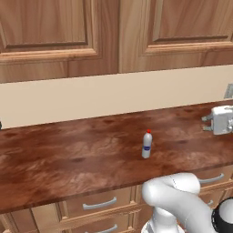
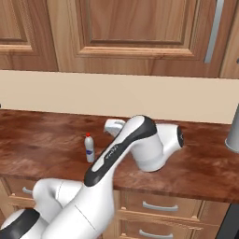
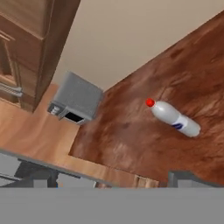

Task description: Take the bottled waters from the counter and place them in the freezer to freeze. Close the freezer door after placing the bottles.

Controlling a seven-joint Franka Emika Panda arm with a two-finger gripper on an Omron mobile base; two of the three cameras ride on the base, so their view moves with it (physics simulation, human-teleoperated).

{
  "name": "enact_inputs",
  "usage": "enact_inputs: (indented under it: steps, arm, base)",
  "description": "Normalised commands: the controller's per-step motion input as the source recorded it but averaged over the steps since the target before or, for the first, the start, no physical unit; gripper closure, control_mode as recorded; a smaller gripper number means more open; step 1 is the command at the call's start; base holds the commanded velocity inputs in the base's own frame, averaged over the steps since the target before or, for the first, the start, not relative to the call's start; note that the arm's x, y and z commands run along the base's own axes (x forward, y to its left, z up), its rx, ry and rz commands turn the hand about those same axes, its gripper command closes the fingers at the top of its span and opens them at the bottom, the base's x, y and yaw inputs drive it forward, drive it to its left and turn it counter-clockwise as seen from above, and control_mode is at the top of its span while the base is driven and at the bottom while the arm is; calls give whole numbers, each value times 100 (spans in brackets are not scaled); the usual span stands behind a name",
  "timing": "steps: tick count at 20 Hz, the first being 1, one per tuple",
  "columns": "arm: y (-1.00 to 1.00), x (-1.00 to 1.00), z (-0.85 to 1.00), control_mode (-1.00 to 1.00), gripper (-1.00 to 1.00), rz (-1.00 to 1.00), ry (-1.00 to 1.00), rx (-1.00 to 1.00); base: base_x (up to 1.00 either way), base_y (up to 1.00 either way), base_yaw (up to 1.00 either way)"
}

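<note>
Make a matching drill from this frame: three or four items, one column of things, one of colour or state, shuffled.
Things:
1. bottle
2. counter
3. drawer handles
4. wall strip

Colour or state:
A. plain beige
B. silver, curved
C. upright, red cap, blue label
D. dark reddish-brown wood grain

Pairs: 1-C, 2-D, 3-B, 4-A
</note>
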Motion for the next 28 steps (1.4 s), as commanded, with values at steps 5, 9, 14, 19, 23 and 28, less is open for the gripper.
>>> enact_inputs:
  steps: [5, 9, 14, 19, 23, 28]
  arm:
    - [0, 1, -44, -100, -100, 37, -43, -11]
    - [0, 1, -26, -100, -100, 46, -45, -15]
    - [0, -9, -7, -100, -100, 18, -53, -20]
    - [1, -9, -11, -100, -100, 1, -54, -9]
    - [4, 14, -15, -100, -100, -3, -27, 6]
    - [1, 47, -22, -100, -100, 0, -2, 3]
  base:
    - [0, 0, 0]
    - [0, 0, 0]
    - [0, 0, 0]
    - [0, 0, 0]
    - [0, 0, 0]
    - [0, 0, 0]
